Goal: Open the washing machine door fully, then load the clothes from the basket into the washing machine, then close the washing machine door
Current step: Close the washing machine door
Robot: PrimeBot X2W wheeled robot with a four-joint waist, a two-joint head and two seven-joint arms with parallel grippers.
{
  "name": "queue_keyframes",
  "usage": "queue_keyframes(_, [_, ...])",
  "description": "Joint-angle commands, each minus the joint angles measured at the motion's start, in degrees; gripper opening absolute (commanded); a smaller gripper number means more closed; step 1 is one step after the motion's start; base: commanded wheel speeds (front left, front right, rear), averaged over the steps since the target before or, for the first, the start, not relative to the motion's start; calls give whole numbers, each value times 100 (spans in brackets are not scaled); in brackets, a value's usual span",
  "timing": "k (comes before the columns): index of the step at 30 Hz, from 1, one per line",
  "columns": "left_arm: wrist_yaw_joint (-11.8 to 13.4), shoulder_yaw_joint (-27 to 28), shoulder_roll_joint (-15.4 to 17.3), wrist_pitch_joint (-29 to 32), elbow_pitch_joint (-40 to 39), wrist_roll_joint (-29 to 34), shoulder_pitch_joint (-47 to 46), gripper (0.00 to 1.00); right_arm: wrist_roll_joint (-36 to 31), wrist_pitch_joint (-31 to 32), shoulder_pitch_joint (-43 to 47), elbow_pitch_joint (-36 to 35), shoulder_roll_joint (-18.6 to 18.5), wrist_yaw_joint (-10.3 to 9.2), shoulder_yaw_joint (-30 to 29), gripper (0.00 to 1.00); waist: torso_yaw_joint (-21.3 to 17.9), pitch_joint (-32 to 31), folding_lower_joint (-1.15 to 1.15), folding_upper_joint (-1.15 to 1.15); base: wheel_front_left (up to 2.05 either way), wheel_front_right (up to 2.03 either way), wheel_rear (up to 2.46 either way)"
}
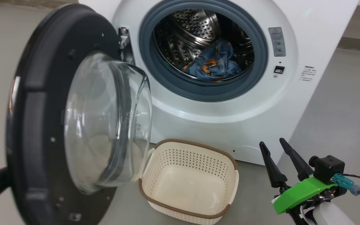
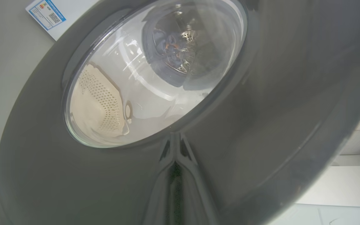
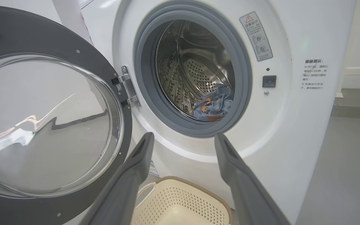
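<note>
The washing machine door [image 1: 105, 118] stands swung wide to the left of the washing machine [image 1: 230, 118], its glass bowl bulging toward the camera and the steel drum open to view. The clothes [image 1: 212, 64], a light-blue heap with orange print, lie at the bottom of the drum, behind the grey-blue gasket. Just in front of the machine, the basket [image 1: 195, 144] sits on the floor [image 1: 339, 109] with nothing visible inside it.

The left pincer [image 2: 175, 165] is closed, fingers pressed together, and its tips meet their own reflection on the door's glossy outer face, so it appears to be touching the door from behind. The right pincer [image 1: 272, 142] hangs at the lower right with its fingers spread wide and nothing between them, apart from both basket and machine.

By the look of things, the opening and the loading are done. Only the closing of the door is left, and the left pincer seems placed to push it.
</note>
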Motion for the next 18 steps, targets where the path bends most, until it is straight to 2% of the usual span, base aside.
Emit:
queue_keyframes(1, [121, 136, 132, 174, -473, -144, -50, 0, 10, -46, -46, -148, -2, 26, 51, 100, -89, -8, 0, 0, 0, 0, 0])
queue_keyframes(5, [552, 95, -152, 285, -1337, -366, 149, 0, -3, -46, -30, -162, 18, 26, -9, 100, -255, -14, 0, 0, 0, 0, 0])
queue_keyframes(9, [803, -6, -389, 261, -1979, -409, 330, 0, -18, -46, -33, -175, 37, 26, -41, 100, -488, -10, 0, 0, 0, 0, 0])
queue_keyframes(18, [847, -215, -861, -22, -2454, -309, 493, 0, -54, -46, -65, -211, 22, 26, -97, 100, -1224, 56, 0, 0, 0, 0, 0])
